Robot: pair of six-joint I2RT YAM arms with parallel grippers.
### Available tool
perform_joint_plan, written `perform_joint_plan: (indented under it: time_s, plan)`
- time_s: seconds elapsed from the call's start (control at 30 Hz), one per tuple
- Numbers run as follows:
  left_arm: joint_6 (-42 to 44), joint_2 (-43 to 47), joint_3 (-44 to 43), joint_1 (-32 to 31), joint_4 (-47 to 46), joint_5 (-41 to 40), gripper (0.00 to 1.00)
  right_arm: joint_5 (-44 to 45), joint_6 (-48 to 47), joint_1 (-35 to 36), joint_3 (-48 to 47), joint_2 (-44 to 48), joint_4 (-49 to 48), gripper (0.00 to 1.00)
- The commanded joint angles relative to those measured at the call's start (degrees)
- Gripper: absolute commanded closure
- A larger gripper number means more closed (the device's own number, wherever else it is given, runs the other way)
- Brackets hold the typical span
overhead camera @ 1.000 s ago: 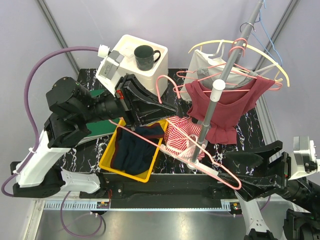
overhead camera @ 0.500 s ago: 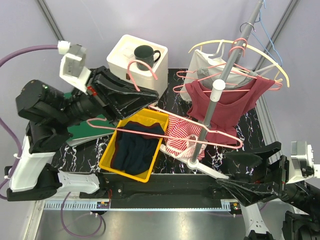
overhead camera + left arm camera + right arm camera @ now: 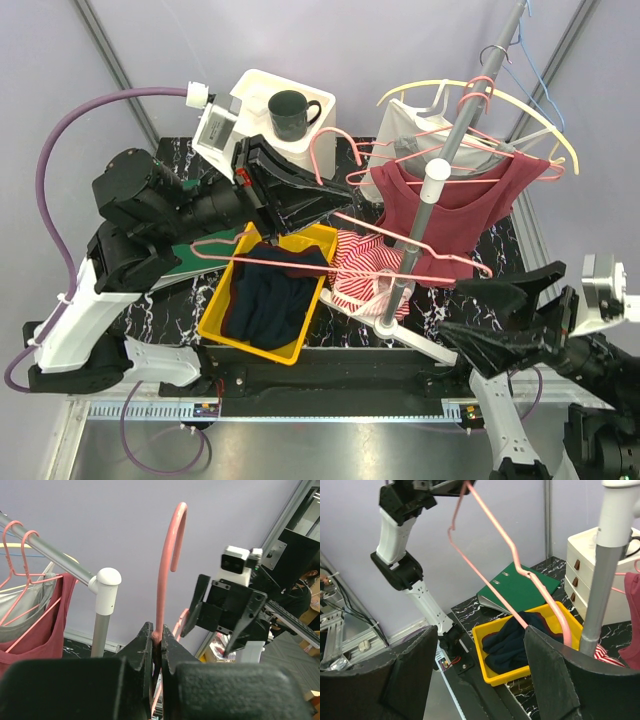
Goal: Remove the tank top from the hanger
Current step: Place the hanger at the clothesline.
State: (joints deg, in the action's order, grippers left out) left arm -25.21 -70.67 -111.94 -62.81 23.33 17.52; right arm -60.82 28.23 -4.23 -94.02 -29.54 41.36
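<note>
Hanger (image 3: 161, 580) clenched in left tool (image 3: 157, 634); right tool (image 3: 481, 635) released; tank top (image 3: 365, 272) on table (image 3: 505, 235)

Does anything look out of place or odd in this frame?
The striped top lies crumpled on the table at the rack's foot. It is beside the yellow bin, not in it with the navy garment. The left gripper holds a bare pink hanger.

Walls (image 3: 180, 40): pale lilac, plain, w/ diagonal alu struts (image 3: 115, 60). Table (image 3: 500, 260): black marble-look top, slotted silver rail (image 3: 300, 410) at near edge. White drawer unit (image 3: 255, 100), back left. Grey rack pole (image 3: 420, 225), white joint. Light even, diffuse.
</note>
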Motion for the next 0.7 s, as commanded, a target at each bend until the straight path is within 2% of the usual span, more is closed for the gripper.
perform_joint_plan:
  time_s: [0.0, 0.23, 0.53, 0.67]
  plan:
    - [1.7, 2.6, -0.1, 0.0, -2.9, -1.1, 1.0, 3.3, -2.1, 0.3, 2.3, -2.4, -1.1, 0.23]
    - [4.0, 4.3, -1.6, 0.0, -0.8, -4.7, 1.0, 2.4, -2.2, 0.3, 3.8, -2.2, -1.1, 0.23]
    - [3.1, 2.3, -0.9, 0.0, -0.7, -0.4, 1.0, 3.9, -2.3, 0.3, 1.0, -3.9, -1.5, 0.2]
    - [1.9, 1.5, -1.0, 0.0, -1.5, 1.9, 1.0, 3.3, -0.5, 0.3, 1.0, -4.4, -3.4, 0.25]
